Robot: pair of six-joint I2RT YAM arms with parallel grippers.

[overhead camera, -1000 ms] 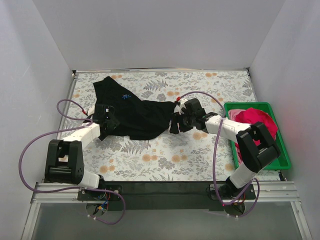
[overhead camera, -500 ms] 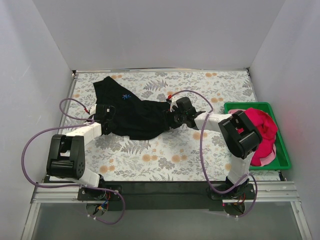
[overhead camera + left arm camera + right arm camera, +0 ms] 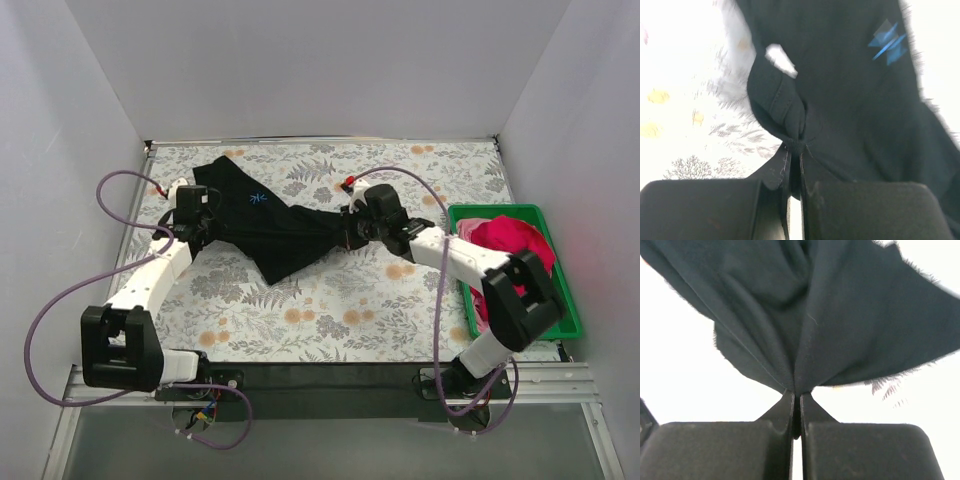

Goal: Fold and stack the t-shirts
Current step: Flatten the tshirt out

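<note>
Black t-shirt (image 3: 272, 228) stretched out, long axis running left to right

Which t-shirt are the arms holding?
The black t-shirt, pinched by the left fingers and the right fingers; the red t-shirt lies in the green crate.

No readable words, numbers or brand names anywhere. Only one sign: a small blue emblem (image 3: 258, 199) of short crossed strokes, like a little star, printed on the black t-shirt (image 3: 290, 240). Blurred in the left wrist view, tiny in the top view; no letters to make out.
</note>
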